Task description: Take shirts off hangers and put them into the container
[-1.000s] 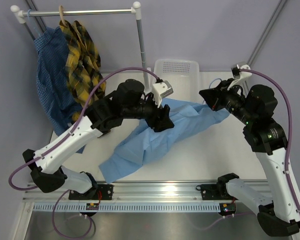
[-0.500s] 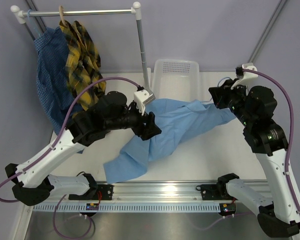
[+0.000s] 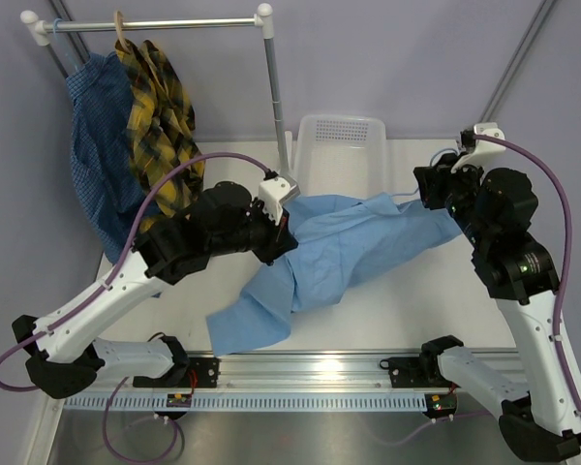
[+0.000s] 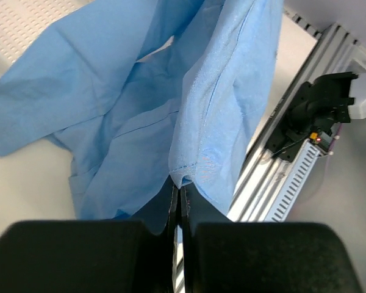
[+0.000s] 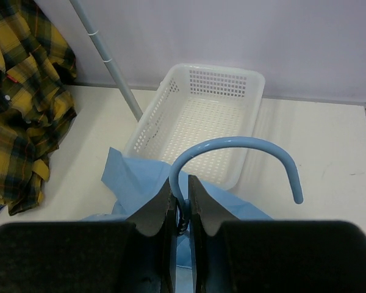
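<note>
On the table (image 3: pixel 416 291), right up against the container (image 3: pixel 341 124): light blue shirt (image 3: pixel 349 242), sprawled.
My left gripper (image 4: pixel 178 198) is pinched onto a seamed edge, and my right gripper (image 5: pixel 179 204) clamps the wire hanger (image 5: pixel 232 146) at its neck. The cloth looks soft, light and floppy, so I'd grab bunched seams, not single layers.

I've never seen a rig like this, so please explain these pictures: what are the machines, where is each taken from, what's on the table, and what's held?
These are two robot arms, each ending in a two-finger gripper. One picture looks down from above; the other two come from a camera on each wrist. A light blue shirt lies spread on the table in front of a white basket. The left gripper is pinched shut on the shirt's edge; the right gripper is shut on a light-blue wire hanger just below its hook. A yellow plaid shirt and a dark blue checked shirt hang on the rack.
</note>
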Action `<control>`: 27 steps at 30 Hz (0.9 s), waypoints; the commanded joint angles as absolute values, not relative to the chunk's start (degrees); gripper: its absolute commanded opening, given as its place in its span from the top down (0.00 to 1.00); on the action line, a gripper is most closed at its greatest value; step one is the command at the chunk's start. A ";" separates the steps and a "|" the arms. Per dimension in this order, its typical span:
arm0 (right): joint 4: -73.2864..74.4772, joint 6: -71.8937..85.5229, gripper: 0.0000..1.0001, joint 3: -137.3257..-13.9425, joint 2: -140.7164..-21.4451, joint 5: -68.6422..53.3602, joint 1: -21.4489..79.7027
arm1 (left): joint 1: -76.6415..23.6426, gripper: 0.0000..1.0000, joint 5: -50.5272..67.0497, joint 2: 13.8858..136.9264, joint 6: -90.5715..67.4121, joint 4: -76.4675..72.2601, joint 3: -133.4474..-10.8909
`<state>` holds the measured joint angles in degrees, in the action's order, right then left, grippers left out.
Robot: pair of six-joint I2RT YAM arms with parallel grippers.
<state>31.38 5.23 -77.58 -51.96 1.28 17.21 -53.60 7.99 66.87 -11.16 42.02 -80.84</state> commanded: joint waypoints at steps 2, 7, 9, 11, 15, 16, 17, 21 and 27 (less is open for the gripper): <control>29.44 0.88 1.00 -78.40 -50.63 9.05 17.40 | -53.35 1.00 2.47 65.22 -9.49 44.82 -81.04; 30.41 0.44 1.00 -79.01 -50.89 15.09 17.32 | -51.24 1.00 -1.48 60.21 -9.93 45.44 -77.35; 30.76 0.44 1.00 -80.15 -51.06 17.48 17.31 | -50.89 1.00 -2.11 59.07 -10.28 45.53 -74.89; 31.46 1.14 1.00 -82.43 -51.41 19.42 17.31 | -50.71 1.00 -2.11 57.57 -11.33 45.35 -71.65; 34.62 2.28 1.00 -87.97 -52.82 22.22 17.40 | -49.49 1.00 -3.33 55.03 -13.96 45.44 -65.24; 35.41 2.37 1.00 -88.94 -53.00 22.76 17.32 | -49.22 1.00 -3.95 54.24 -14.76 45.44 -64.17; 35.59 2.20 1.00 -90.25 -52.91 23.29 17.31 | -48.44 1.00 -5.00 52.40 -16.16 45.35 -63.20; 36.65 2.11 1.00 -92.81 -52.73 25.40 17.31 | -44.66 1.00 -8.70 48.61 -18.28 45.26 -59.60; 38.06 4.92 1.00 -97.38 -53.35 21.56 17.31 | -41.22 1.00 -1.35 48.69 -19.95 44.74 -55.64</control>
<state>41.95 6.92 -92.86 -54.33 16.34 17.98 -42.72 -0.51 48.29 -19.03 38.52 -58.26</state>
